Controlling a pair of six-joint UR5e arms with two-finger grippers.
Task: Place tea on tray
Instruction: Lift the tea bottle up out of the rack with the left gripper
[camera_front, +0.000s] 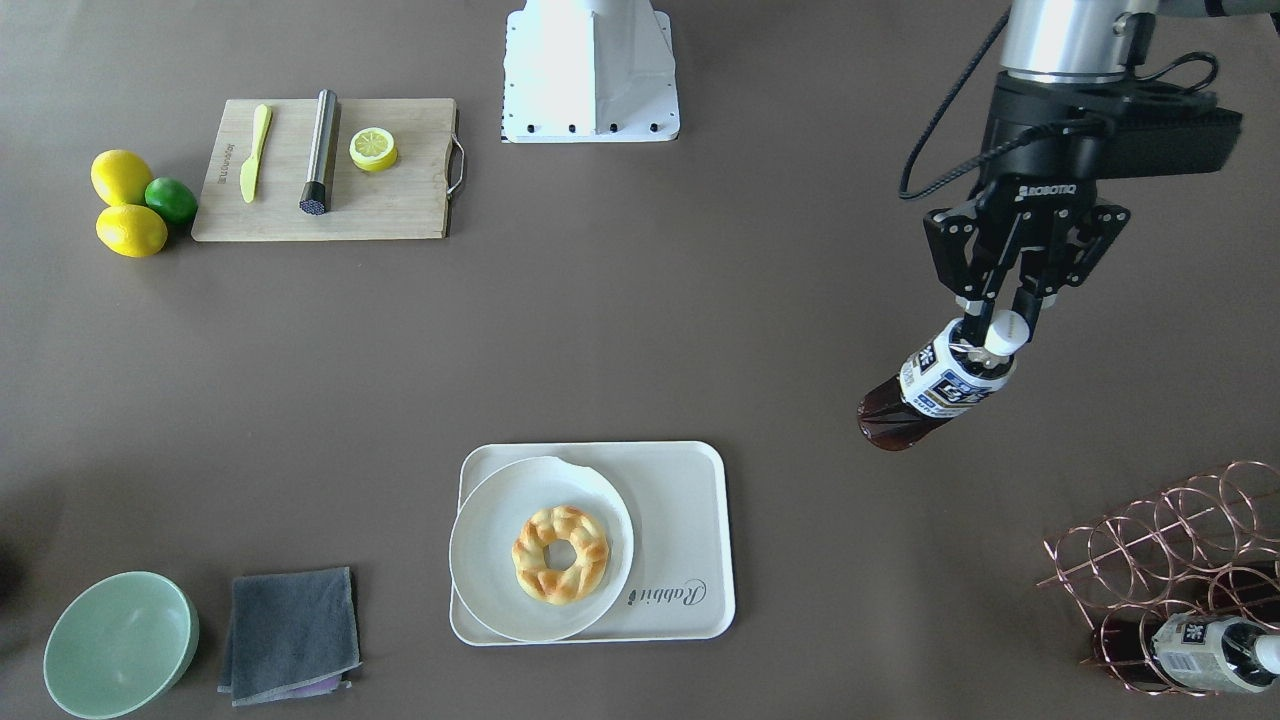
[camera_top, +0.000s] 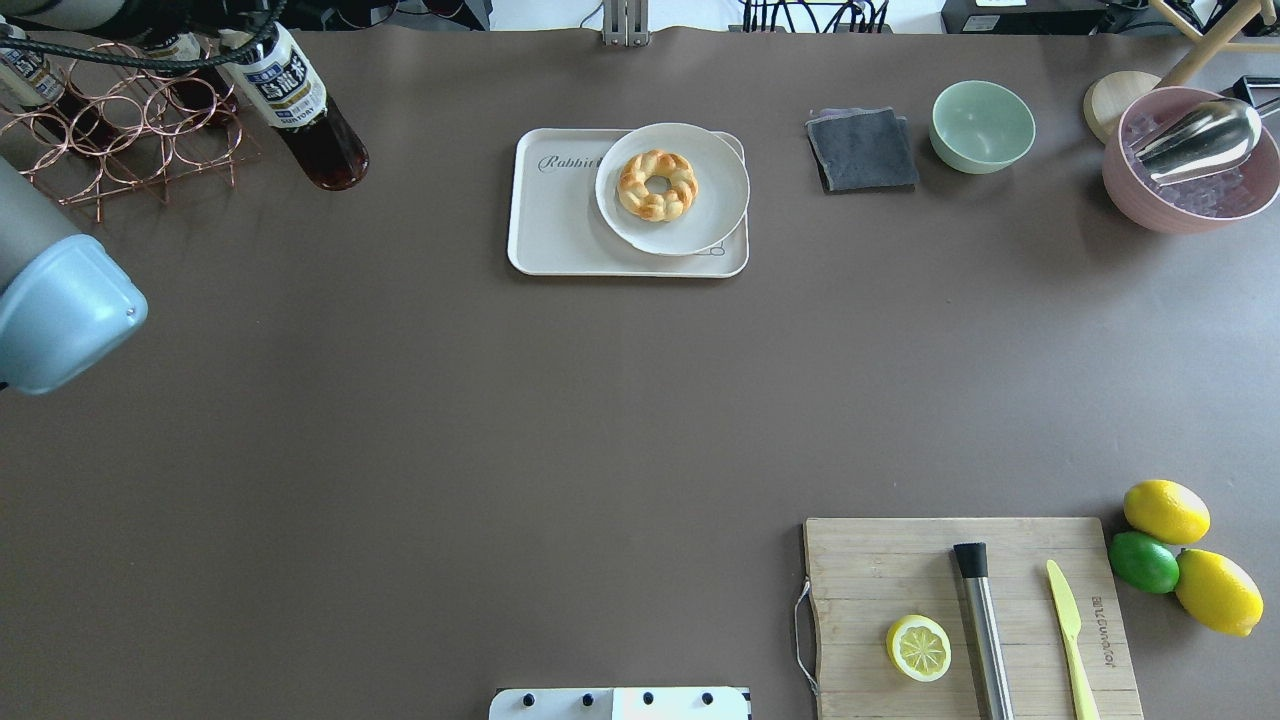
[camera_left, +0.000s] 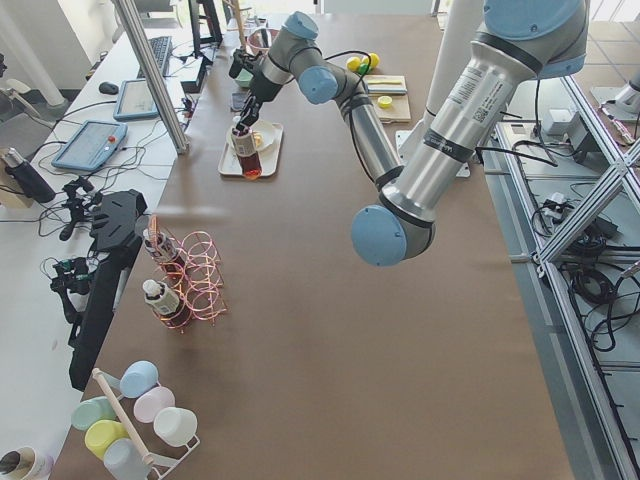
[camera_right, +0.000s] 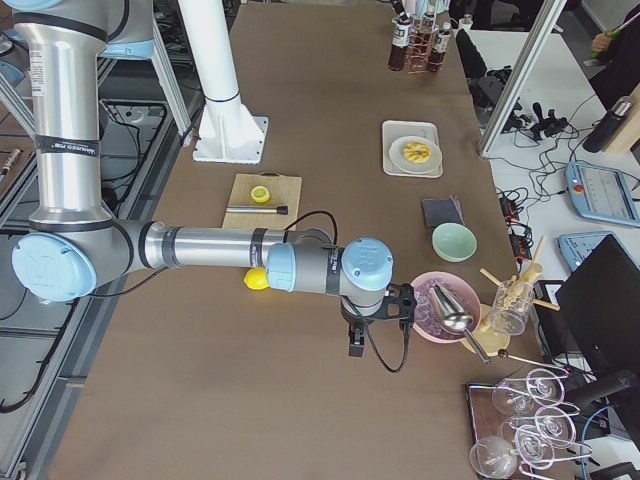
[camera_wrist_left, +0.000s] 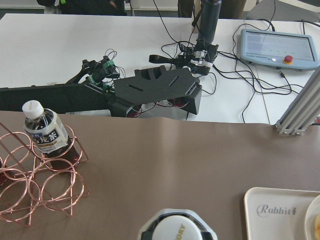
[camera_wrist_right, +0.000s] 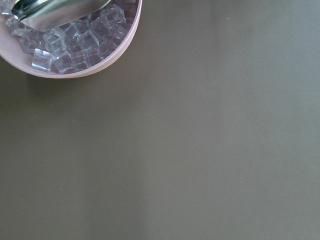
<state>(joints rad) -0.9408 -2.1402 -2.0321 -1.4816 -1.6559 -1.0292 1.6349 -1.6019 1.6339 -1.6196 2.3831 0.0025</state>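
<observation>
Tea (camera_front: 940, 385) hangs tilted from the left gripper (camera_front: 990, 325), jaws pinched narrow on the neck just under the white cap, base pointing toward the tray (camera_front: 690, 480). It is off the tray, over bare table (camera_front: 700, 330) between the tray and the copper wire rack (camera_front: 1160, 560), well apart from the tray rim.

Front view is the one that shows the pinch best. Overhead cuts the left gripper off at the top edge, so only the label and dark body show beside the rack. Left wrist view gives just the cap from above at the bottom edge, plus the tray's "Rabbit" corner and the second bottle (camera_wrist_left: 47, 132) standing in the rack.

The tray holds a round white plate (camera_front: 490, 540) on one half; the "Rabbit" half is bare.

Right gripper (camera_right: 357, 340) shows only in the right side view, beside the pink bowl (camera_wrist_right: 90, 70) of ice cubes. Its wrist view shows no fingers, so I can't tell how its jaws stand.
</observation>
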